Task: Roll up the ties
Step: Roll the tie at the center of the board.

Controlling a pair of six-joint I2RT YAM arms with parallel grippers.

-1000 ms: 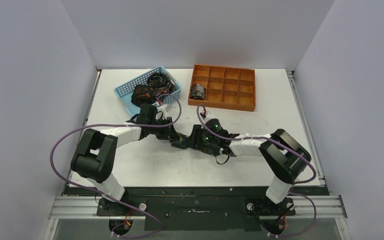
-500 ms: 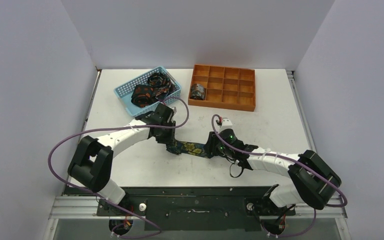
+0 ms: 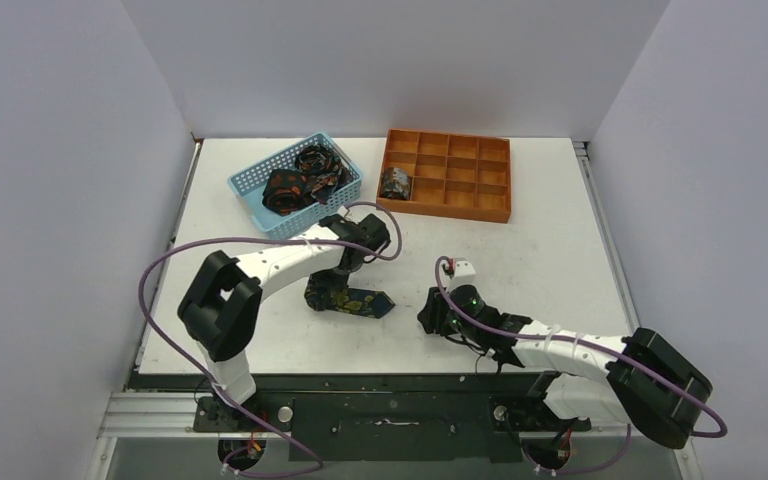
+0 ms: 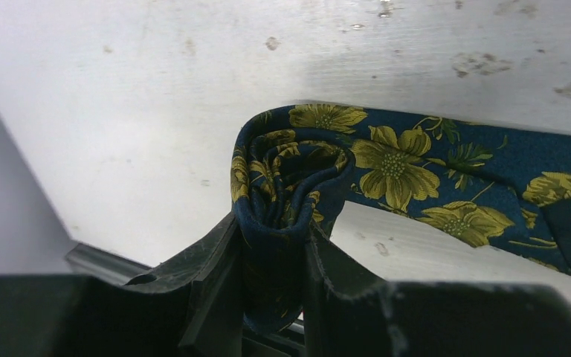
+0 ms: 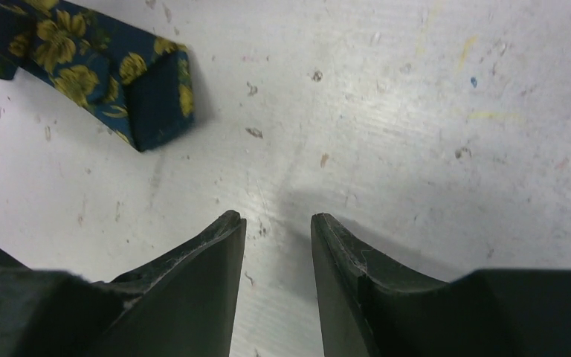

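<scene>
A navy tie with yellow-green flowers [image 3: 352, 298] lies on the white table, its left end wound into a small roll [image 4: 291, 178]. My left gripper [image 4: 271, 230] is shut on that roll; in the top view it [image 3: 322, 293] sits at the tie's left end. The loose tail runs right to a pointed tip [image 5: 156, 104]. My right gripper [image 5: 276, 217] is open and empty over bare table, to the right of the tip [image 3: 438, 318]. Another rolled tie [image 3: 396, 183] sits in the orange tray. Dark ties with orange print [image 3: 298, 183] lie in the blue basket.
The orange compartment tray [image 3: 460, 172] stands at the back centre. The light-blue mesh basket [image 3: 250, 185] stands at the back left. White walls close in the left, back and right. The arm bases and a metal rail [image 3: 390, 410] line the near edge.
My left gripper has swung round and moved left with the roll, shortening the loose tail. My right gripper has pulled back to the near right.
</scene>
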